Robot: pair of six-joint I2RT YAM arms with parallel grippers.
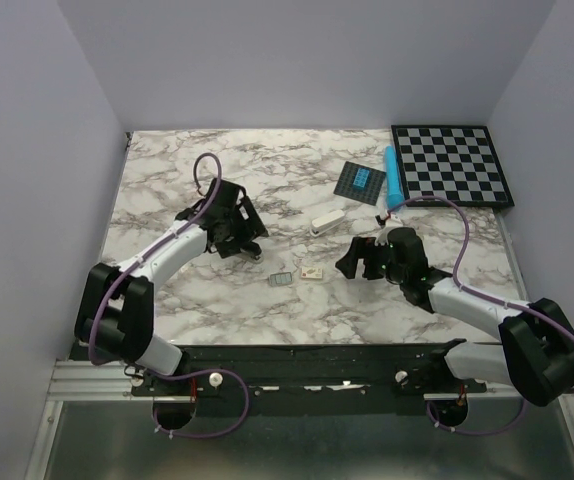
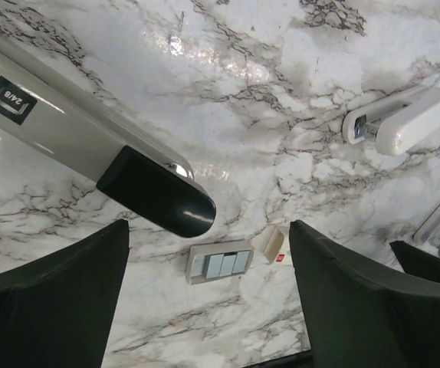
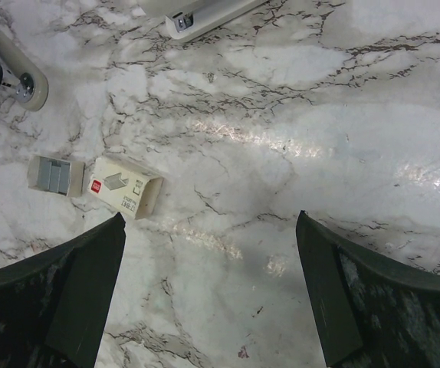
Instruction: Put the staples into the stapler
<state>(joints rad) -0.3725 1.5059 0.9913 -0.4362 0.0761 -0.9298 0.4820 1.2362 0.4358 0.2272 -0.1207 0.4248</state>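
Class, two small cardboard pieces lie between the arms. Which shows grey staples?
The left-hand tray, filled with grey strips; the white box beside it shows only printed cardboard.

Bench (image 1: 217,300) was white marble, grey-veined. Checkerboard (image 1: 451,165) showed black and pale-grey squares. Staples (image 2: 221,264) were silvery grey; their box (image 3: 125,187) cream with a red mark. Cylinder (image 1: 392,180) bright blue.

The tabletop (image 3: 281,153) is smooth, glossy marble-look. The box (image 3: 124,184) is matt cardboard. The staples (image 3: 54,175) are dull grey metal.

staple strip (image 1: 280,280) left of box (image 1: 314,272), on table (image 1: 227,305)
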